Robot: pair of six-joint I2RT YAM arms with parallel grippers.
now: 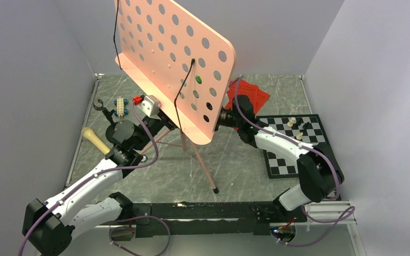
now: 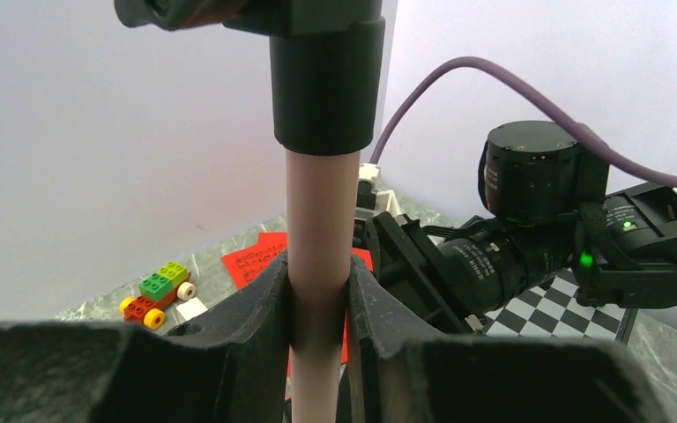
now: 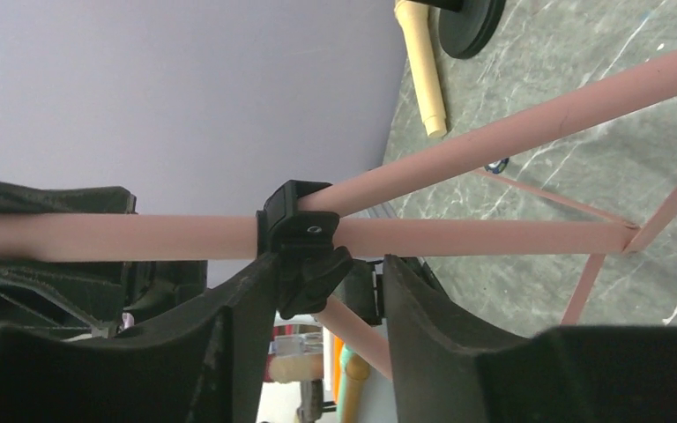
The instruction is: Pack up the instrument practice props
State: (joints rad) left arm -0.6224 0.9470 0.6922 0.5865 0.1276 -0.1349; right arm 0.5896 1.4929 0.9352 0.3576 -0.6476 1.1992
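Observation:
The pink music stand stands upright on its tripod legs, its perforated desk tilted. My left gripper is shut on the stand's pink pole just below a black collar; from above it reaches under the desk. My right gripper is open around the black clamp knob where the legs join. Its left finger touches the knob and the right finger stands clear. Red sheet-music pages lie behind the stand. The beige microphone lies beside the black mic stand at the left.
A chessboard with pieces lies under the right arm. Toy block cars sit at the back, one white and one green and red. Grey walls close in on three sides. A tripod leg tip reaches toward the arm bases.

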